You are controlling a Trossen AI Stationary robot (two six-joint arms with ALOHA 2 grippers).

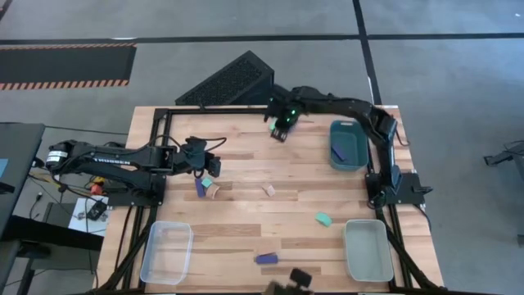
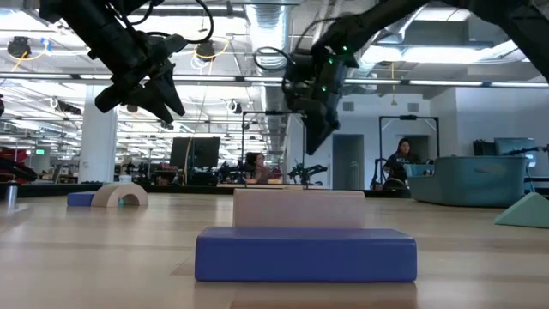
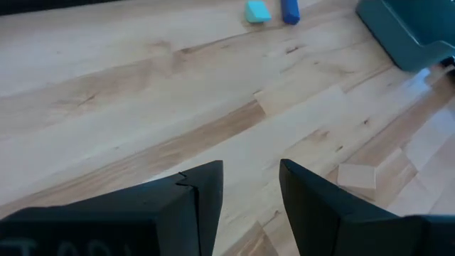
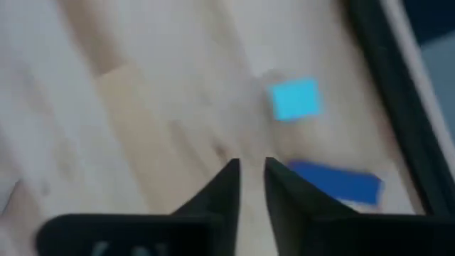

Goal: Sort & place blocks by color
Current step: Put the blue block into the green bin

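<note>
- Overhead, the left end effector hangs over the left part of the pale wooden table, its fingers apart with nothing between them.
- Just beside it on the table lie a dark blue bar block, a small teal cube block and a pale natural-wood arch block, bunched together.
- Farther back, the right end effector hovers near the table's far edge, next to a small teal block; its fingers stand slightly apart, holding nothing.
- One pale wood block lies near the table's middle, well apart from the others.
- Another teal block lies right of centre, and a dark blue bar near the front edge.
- At right, a dark teal tray holds a dark blue bar.
- Along the front sit a clear tray on the left and a grey tray on the right.
</note>
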